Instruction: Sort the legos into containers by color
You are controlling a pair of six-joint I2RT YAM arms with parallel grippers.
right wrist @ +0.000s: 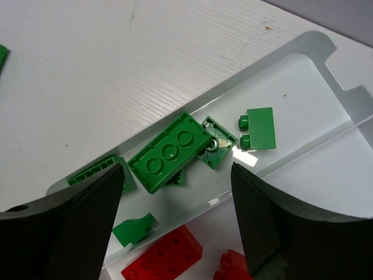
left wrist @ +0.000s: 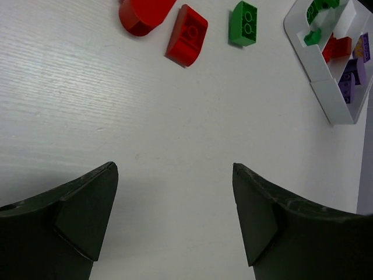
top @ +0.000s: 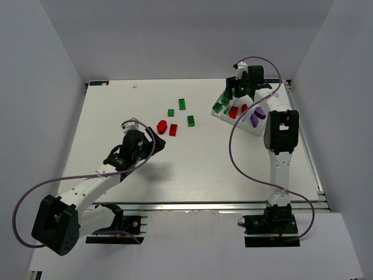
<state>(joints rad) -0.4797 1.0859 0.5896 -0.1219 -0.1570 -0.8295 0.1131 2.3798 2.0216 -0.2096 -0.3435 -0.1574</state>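
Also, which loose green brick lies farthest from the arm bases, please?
The rearmost green brick; the left green brick and right green brick lie nearer.

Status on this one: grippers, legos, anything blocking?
Left gripper open, empty, near loose red legos. Right gripper open over tray, green compartment. Three green legos loose too. Nothing blocking.

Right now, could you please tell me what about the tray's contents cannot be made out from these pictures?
Top view: the right hand covers the far end of the tray.
Right wrist view: red bricks cut by the bottom edge; purple bricks out of frame.
Left wrist view: right edge cuts the tray.
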